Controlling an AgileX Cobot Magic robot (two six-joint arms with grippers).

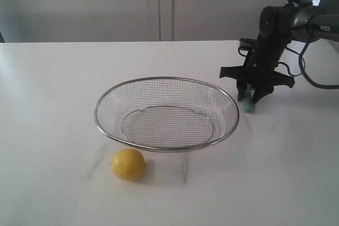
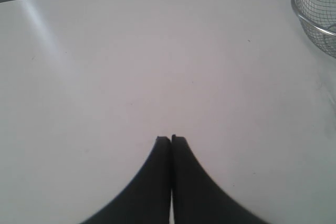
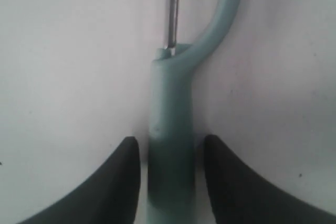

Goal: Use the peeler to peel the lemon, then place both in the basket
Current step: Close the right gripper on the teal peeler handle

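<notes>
Progress is nil so far: the lemon lies whole and unpeeled on the table, just in front of the wire mesh basket, which holds nothing. The right tool stands low beside the basket's right end, jaws spread to either side of the teal peeler handle lying on the table, not yet clamped on it. The left tool is closed on nothing above the table, so the pickup, the peeling and both placements remain.

Bright even light, washed-out whites, faint soft shadows, peeler close-up slightly blurred
</notes>
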